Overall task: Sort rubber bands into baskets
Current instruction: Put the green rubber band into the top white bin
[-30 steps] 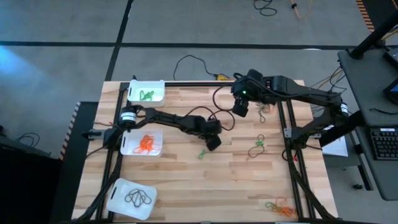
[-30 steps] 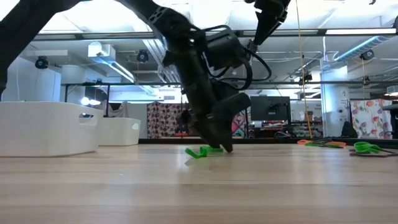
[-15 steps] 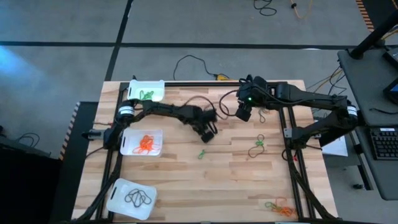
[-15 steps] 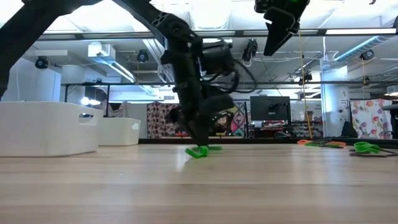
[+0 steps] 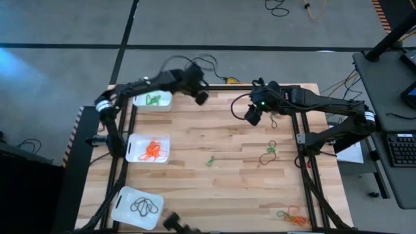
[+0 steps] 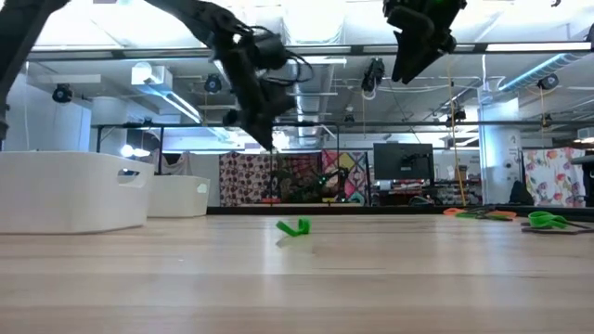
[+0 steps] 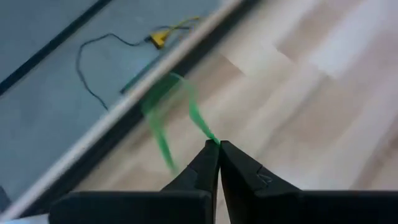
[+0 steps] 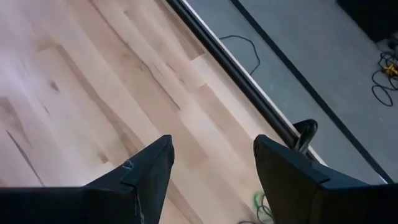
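Left wrist view: the left gripper [image 7: 218,144] has its jaws pressed together on a green rubber band [image 7: 163,112], which is pinched at the jaw tips; the rest of the loop trails free beyond them and is motion-blurred, so its outline is hard to make out.

High view: the left gripper [image 5: 201,97] sits at the far edge of the table [image 5: 227,188], just right of the far basket [image 5: 162,103], which holds green bands. The held band cannot be seen from this view. The middle basket [image 5: 133,149] holds orange bands and the near basket [image 5: 123,201] holds black bands; all three lie along the left side. A second loose green band [image 5: 210,161] lies near the table centre, well apart from both grippers. A mixed clump of bands [image 5: 268,151] lies to the right, and another clump [image 5: 290,215] at the near right corner.

The right gripper [image 5: 253,116] hovers over the far right part of the table. Right wrist view shows its jaws apart with bare wood between them.

Low view: both grippers are raised above the table, and the loose green band [image 6: 295,226] rests on the surface. The right arm is cut off at the upper edge.
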{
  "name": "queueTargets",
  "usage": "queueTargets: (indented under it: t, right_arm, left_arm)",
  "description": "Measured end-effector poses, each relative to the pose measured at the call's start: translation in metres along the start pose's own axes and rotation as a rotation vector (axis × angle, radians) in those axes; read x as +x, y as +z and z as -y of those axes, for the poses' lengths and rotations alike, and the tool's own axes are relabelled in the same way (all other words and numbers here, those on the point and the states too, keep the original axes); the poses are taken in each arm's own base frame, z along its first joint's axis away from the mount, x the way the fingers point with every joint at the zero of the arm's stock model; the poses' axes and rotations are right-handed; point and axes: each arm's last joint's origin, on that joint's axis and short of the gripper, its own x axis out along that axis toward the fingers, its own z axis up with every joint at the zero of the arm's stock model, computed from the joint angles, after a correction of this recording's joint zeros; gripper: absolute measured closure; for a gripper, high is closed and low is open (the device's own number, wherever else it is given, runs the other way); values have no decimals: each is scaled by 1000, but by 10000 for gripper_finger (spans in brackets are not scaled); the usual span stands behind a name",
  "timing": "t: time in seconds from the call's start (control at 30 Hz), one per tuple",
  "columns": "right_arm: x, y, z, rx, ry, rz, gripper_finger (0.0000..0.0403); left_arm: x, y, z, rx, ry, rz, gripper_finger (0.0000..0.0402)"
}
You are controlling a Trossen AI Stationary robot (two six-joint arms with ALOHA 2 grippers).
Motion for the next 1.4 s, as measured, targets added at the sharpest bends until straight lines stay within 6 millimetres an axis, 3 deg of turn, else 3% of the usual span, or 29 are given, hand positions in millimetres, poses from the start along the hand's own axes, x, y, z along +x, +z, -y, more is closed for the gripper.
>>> queueTargets:
  t: [0.23, 0.5, 0.73, 0.9, 1.23, 1.4]
  right_arm:
    - [-2, 3, 0, 71, 6, 18, 186]
    - [0, 6, -1, 128, 11, 38, 186]
    - [0, 11, -3, 180, 27, 82, 186]
    - [-1, 20, -3, 231, 49, 162, 186]
    - [-4, 36, -4, 247, 87, 315, 186]
    - [-5, 42, 0, 217, 83, 371, 186]
  left_arm:
    - [-18, -10, -82, -108, 175, -151, 402]
    - [-6, -46, -123, -202, 315, -377, 402]
    - [22, -81, -128, -252, 331, -442, 402]
    - [31, -91, -128, -308, 375, -414, 391]
    - [36, -101, -129, -301, 378, -436, 302]
    - [15, -97, -118, -266, 351, -488, 264]
